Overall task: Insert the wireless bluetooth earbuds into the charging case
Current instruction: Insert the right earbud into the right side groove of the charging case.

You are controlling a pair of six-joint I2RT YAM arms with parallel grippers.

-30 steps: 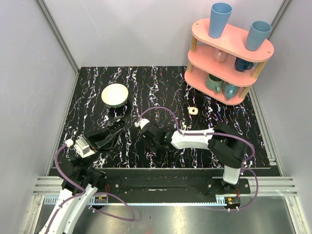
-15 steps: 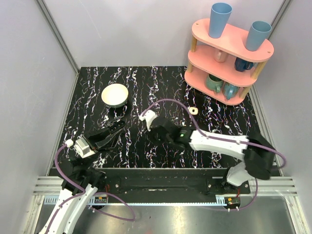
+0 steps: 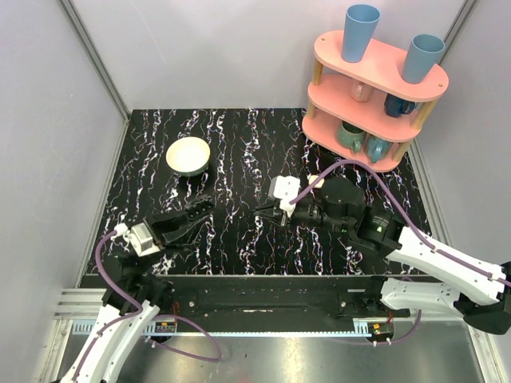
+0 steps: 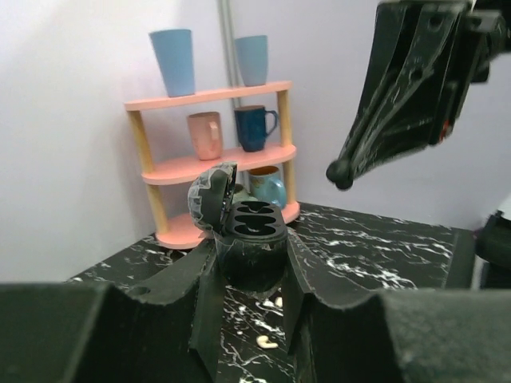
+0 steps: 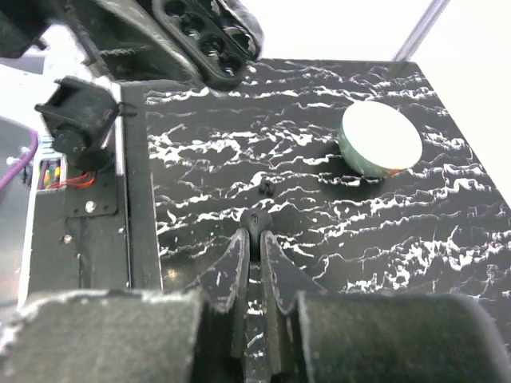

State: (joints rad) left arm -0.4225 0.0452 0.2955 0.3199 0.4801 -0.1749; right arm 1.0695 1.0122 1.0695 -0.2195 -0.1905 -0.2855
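The charging case (image 4: 247, 239) is a black rounded box with its lid tipped open and two empty slots showing. My left gripper (image 4: 249, 267) is shut on its sides and holds it above the table; it also shows in the top view as the case (image 3: 201, 207) and in the right wrist view (image 5: 209, 38). My right gripper (image 5: 255, 237) is shut on a small black earbud (image 5: 255, 221), which sticks out past the fingertips. That gripper (image 3: 260, 214) hovers right of the case and points at it. A second small black piece (image 5: 264, 188) lies on the table below.
A cream bowl (image 3: 188, 155) sits at the back left. The pink shelf (image 3: 371, 88) with cups and mugs stands at the back right. A small cream piece (image 3: 316, 182) lies in front of the shelf, partly behind the right arm's cable.
My right arm has swung its wrist to the right and stretched out, and the gripper now points left at the case. The left gripper with the case has shifted slightly toward it.
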